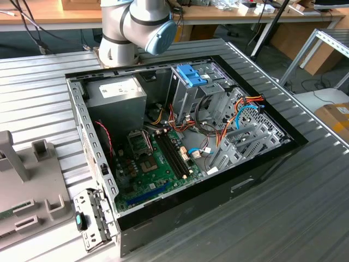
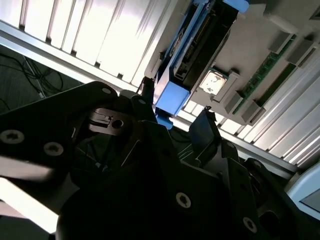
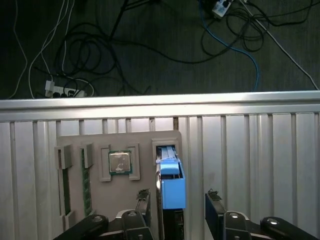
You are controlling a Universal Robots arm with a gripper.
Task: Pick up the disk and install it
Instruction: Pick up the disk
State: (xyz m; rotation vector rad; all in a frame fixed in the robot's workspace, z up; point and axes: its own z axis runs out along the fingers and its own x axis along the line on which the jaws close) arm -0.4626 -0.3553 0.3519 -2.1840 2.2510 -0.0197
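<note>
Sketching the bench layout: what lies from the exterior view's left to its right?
Grey plastic holder tray, grey metal power-supply box with white label, tall metal cage with blue plastic latch, brown cardboard box.

Disk (image 3: 171, 187): dark drive, light blue bracket, standing on edge in grey fixture (image 3: 100, 195) slot.

Ribbed aluminium desk (image 1: 305, 207), slats bright under overhead light. A long wooden bench (image 1: 49, 16) runs behind it. Off my desk's edge, dark floor (image 3: 300, 30) strewn with black cables (image 3: 85, 40), one blue cable (image 3: 245, 55) and a white power strip (image 3: 60, 90). At the exterior view's right, probably a cardboard box (image 1: 334, 117).
</note>
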